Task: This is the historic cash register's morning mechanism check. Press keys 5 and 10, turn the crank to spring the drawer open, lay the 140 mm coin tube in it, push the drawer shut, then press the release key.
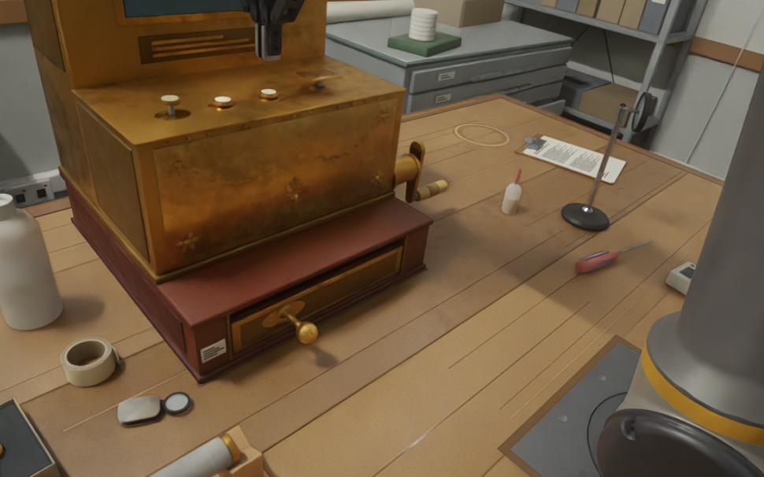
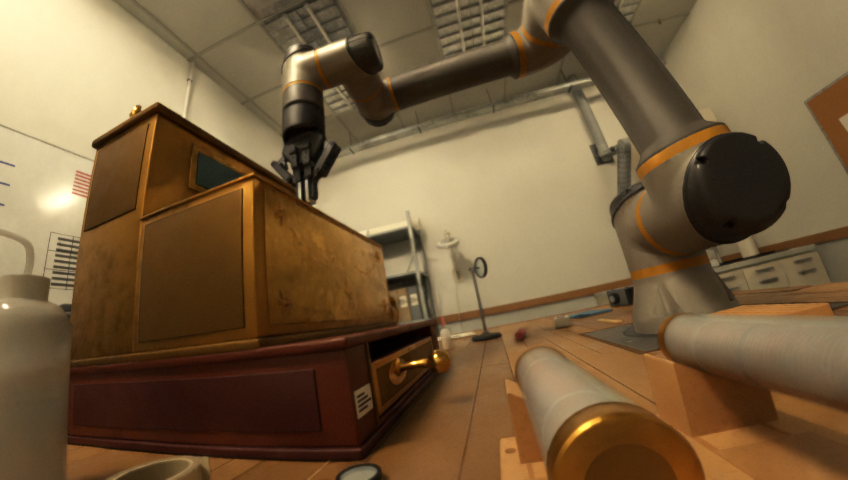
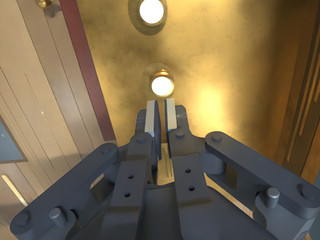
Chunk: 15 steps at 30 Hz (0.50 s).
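The brass cash register (image 1: 225,152) stands on the left of the bench, with a row of white keys on its top deck. The left key (image 1: 169,101) stands tall; the two beside it (image 1: 223,102) (image 1: 268,93) sit low. A flat brass key (image 1: 318,79) ends the row on the right. Above the third key my gripper (image 1: 268,55) (image 2: 307,196) (image 3: 160,103) hovers open and empty. The crank (image 1: 419,174) sticks out of the register's right side. The drawer (image 1: 315,301) with its brass knob (image 1: 307,332) is shut. Two coin tubes (image 2: 595,410) (image 2: 756,351) lie on wooden blocks in the foreground.
Behind the register stand a grey drawer cabinet (image 1: 467,62) and shelving. On the bench lie a clipboard (image 1: 574,157), a stand with a black base (image 1: 585,216), a small glue bottle (image 1: 511,197), a red screwdriver (image 1: 599,260), a white bottle (image 1: 25,270) and a tape roll (image 1: 89,361).
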Available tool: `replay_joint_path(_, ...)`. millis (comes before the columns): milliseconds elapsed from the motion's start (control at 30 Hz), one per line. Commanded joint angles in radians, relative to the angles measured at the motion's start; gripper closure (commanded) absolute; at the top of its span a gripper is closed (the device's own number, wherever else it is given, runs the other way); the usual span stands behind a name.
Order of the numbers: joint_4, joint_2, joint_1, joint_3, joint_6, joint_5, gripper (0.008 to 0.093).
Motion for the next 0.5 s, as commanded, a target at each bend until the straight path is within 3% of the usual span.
replay_joint_path(0, 0.003, 0.0, 0.0, -0.003, 0.0, 0.0, 0.0884)
replay_joint_path(200, 0.011, 0.0, 0.0, -0.01, 0.0, 0.0, 0.0884)
replay_joint_path(467, 0.093, 0.0, 0.0, -0.093, 0.0, 0.0, 0.0884)
